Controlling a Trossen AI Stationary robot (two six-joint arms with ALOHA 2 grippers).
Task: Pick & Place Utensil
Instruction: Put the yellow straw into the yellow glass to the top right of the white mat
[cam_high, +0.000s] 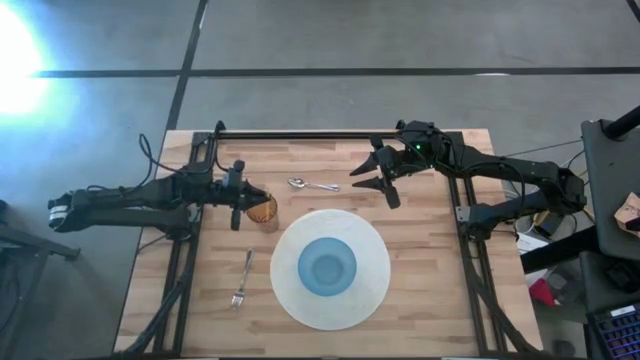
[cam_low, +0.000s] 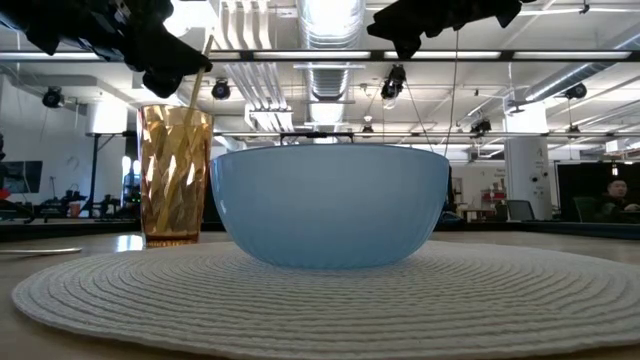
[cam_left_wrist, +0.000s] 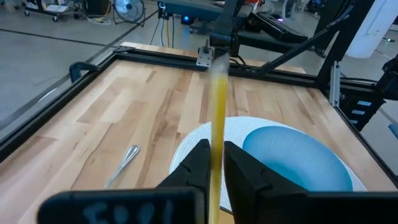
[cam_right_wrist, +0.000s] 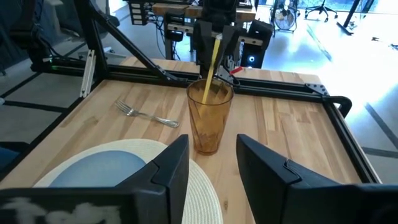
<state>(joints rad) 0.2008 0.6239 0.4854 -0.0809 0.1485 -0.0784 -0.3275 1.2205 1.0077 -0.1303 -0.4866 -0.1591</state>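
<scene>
A yellow straw (cam_right_wrist: 210, 73) was seen pinched in the nearly closed left end effector (cam_left_wrist: 214, 171) with its lower end inside the amber cup (cam_right_wrist: 209, 118), so release and withdrawal were judged next, while the right end effector (cam_high: 378, 178) was held open, empty, above the counter (cam_high: 430, 290).

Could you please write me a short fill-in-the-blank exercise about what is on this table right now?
1. The left gripper holds a yellow straw standing in the amber ____.
2. The blue bowl sits on a round white ____.
3. The fork lies on the bare wood on the mat's ____ side.
4. The right gripper hangs open near the ____.

Missing: cup; mat; left; spoon
</scene>
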